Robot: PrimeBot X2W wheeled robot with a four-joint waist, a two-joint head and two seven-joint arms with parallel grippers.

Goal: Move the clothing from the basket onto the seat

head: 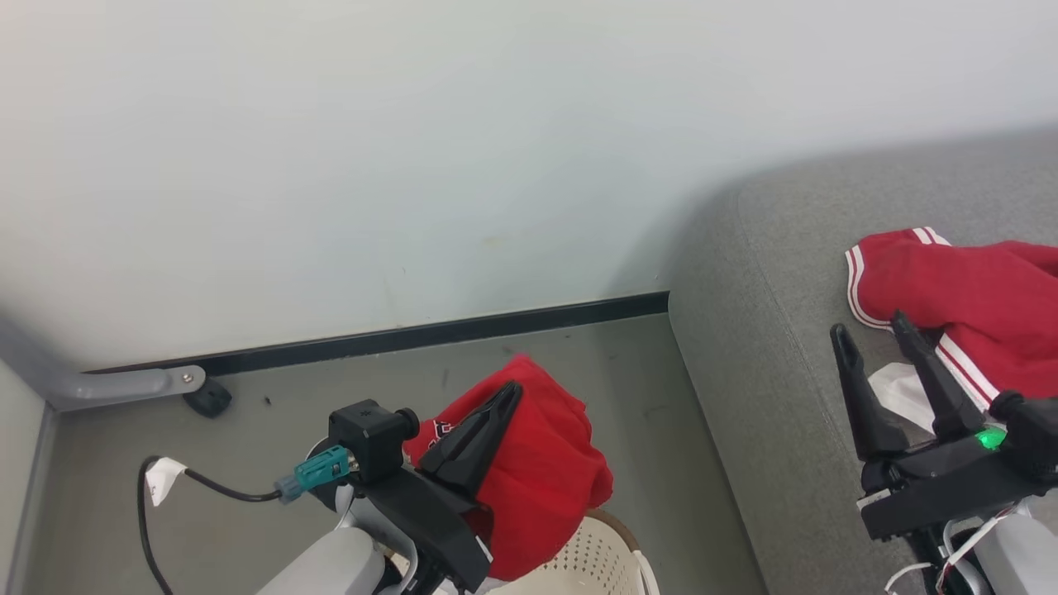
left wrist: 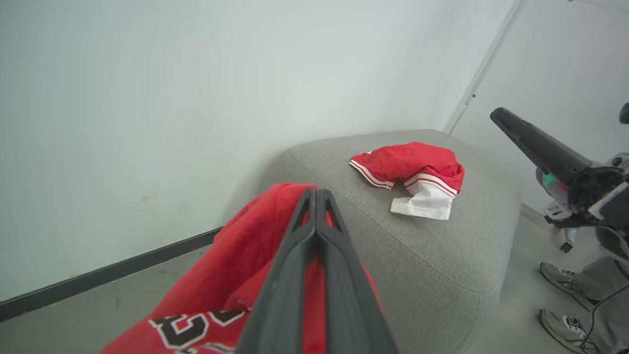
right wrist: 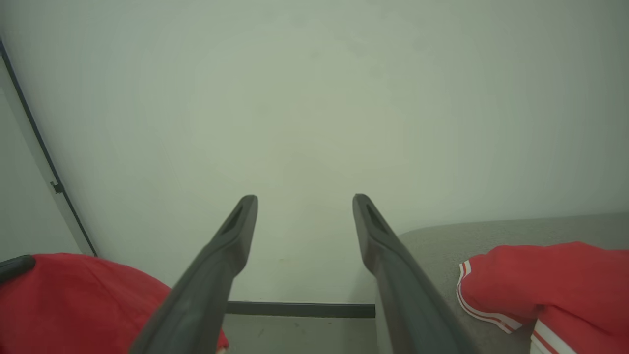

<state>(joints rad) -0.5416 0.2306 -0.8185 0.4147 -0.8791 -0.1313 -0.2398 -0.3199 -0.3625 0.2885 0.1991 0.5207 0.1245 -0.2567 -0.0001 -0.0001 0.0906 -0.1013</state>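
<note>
My left gripper is shut on a red garment with black and white lettering, held in the air above the beige perforated basket, whose rim shows at the bottom edge. In the left wrist view the shut gripper rises through the red garment. Another red garment with white stripes lies on the grey seat at the right, over a white cloth. My right gripper stands open and empty above the seat's near side, beside that garment. Its spread gripper faces the wall.
A pale wall with a dark skirting stands behind. A grey metal leg with a castor is at the left on the grey floor. A person's shoes stand on the floor beyond the seat.
</note>
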